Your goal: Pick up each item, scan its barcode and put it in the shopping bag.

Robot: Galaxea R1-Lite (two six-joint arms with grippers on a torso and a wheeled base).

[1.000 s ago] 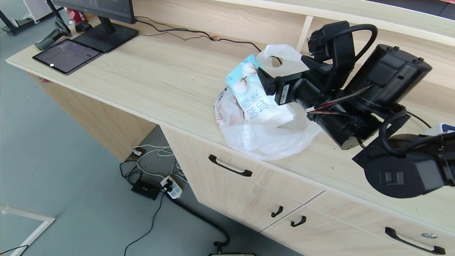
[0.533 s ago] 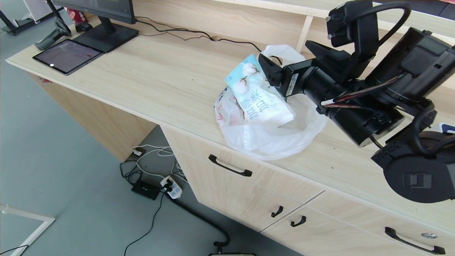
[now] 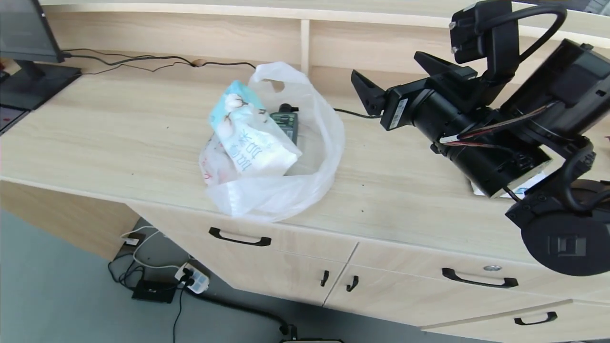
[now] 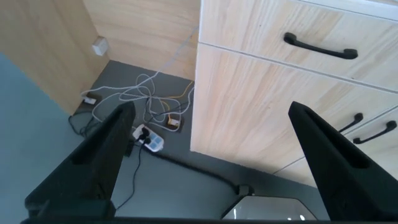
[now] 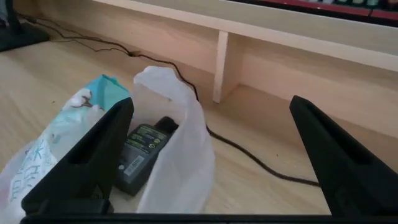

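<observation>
A white plastic shopping bag (image 3: 281,190) lies open on the wooden counter (image 3: 119,138). Inside it a light-blue and white tissue pack (image 3: 248,140) leans against a dark green-labelled item (image 3: 287,123). My right gripper (image 3: 400,76) hangs open and empty above the counter, to the right of the bag and clear of it. Its wrist view looks across the counter to the back shelf, with the bag (image 5: 180,149), the tissue pack (image 5: 65,134) and the dark item (image 5: 140,155) at the left. My left gripper (image 4: 209,112) is open and empty, low in front of the drawers.
A white box (image 3: 522,188) lies on the counter under my right arm. A black cable (image 3: 352,114) runs behind the bag toward the back shelf divider (image 3: 305,45). A monitor (image 3: 24,33) stands far left. Drawer fronts (image 4: 280,93) and floor cables (image 4: 143,106) lie below.
The head camera has panned right, shifting the whole picture. My right gripper has lifted up and back from the tissue pack, which stays in the bag.
</observation>
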